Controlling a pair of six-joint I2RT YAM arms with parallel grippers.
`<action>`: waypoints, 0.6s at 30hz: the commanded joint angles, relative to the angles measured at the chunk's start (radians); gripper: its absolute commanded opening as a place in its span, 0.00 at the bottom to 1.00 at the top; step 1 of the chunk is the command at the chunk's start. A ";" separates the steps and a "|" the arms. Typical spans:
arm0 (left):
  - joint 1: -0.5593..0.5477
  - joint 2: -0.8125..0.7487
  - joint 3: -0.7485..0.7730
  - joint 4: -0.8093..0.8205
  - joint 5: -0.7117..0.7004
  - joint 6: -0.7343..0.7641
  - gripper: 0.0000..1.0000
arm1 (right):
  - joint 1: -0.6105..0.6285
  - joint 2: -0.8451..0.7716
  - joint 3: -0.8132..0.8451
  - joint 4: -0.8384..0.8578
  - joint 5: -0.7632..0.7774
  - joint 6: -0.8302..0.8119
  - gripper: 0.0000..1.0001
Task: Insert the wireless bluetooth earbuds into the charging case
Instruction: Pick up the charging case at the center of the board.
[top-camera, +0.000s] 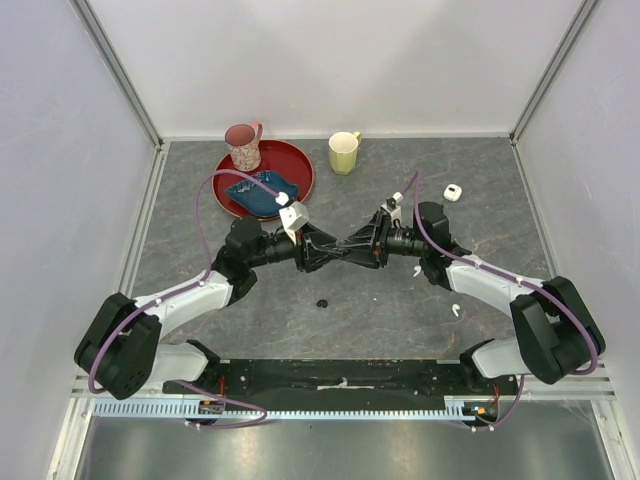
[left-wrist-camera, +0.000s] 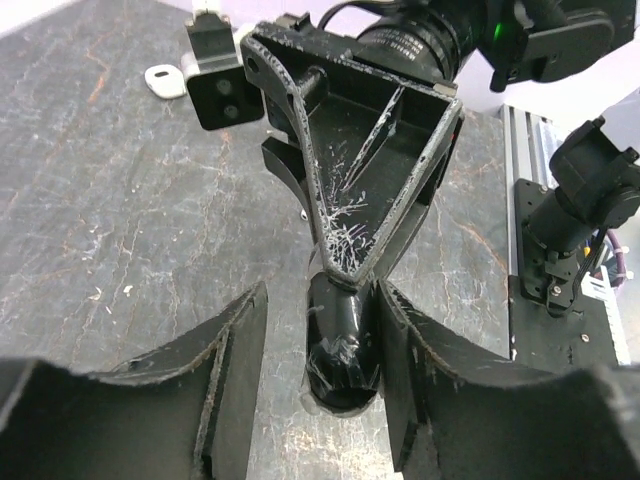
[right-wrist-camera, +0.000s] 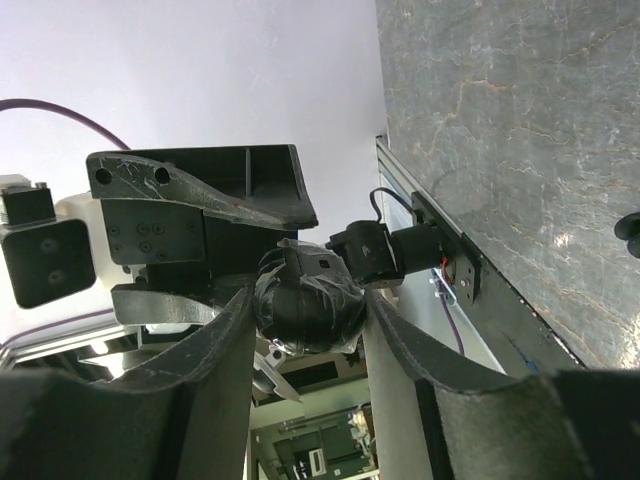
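On the left, my left gripper (left-wrist-camera: 322, 295) has its jaws partly apart around a black rounded lump wrapped in tape (left-wrist-camera: 340, 355). I see a gap at one finger, so it does not clamp the lump. What this lump is, I cannot say.

The right gripper (right-wrist-camera: 310, 300) meets the left one tip to tip above the middle of the grey marbled table (top-camera: 400, 330). Its two fingers lie against the lump on both sides, so I judge that the right one holds it.

Further right, one tiny white curved plastic earbud (top-camera: 455, 310) lies on the table just beside the right arm. The second earbud I do not find.

The small white rounded charging case (top-camera: 454, 192) lies toward the far right of the table, well apart from both grippers. Whether its lid is open is too small to tell.

Neither gripper carries an earbud, so I judge that the insertion is not yet begun and both earbuds are left to do.
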 joint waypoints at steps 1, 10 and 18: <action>-0.001 -0.018 -0.069 0.238 -0.044 -0.079 0.55 | 0.006 -0.035 -0.030 0.158 0.019 0.082 0.09; -0.001 -0.004 -0.207 0.573 -0.082 -0.160 0.56 | 0.006 -0.035 -0.040 0.275 0.022 0.151 0.08; -0.001 0.154 -0.244 0.957 -0.058 -0.264 0.56 | 0.006 -0.015 -0.060 0.350 0.016 0.203 0.08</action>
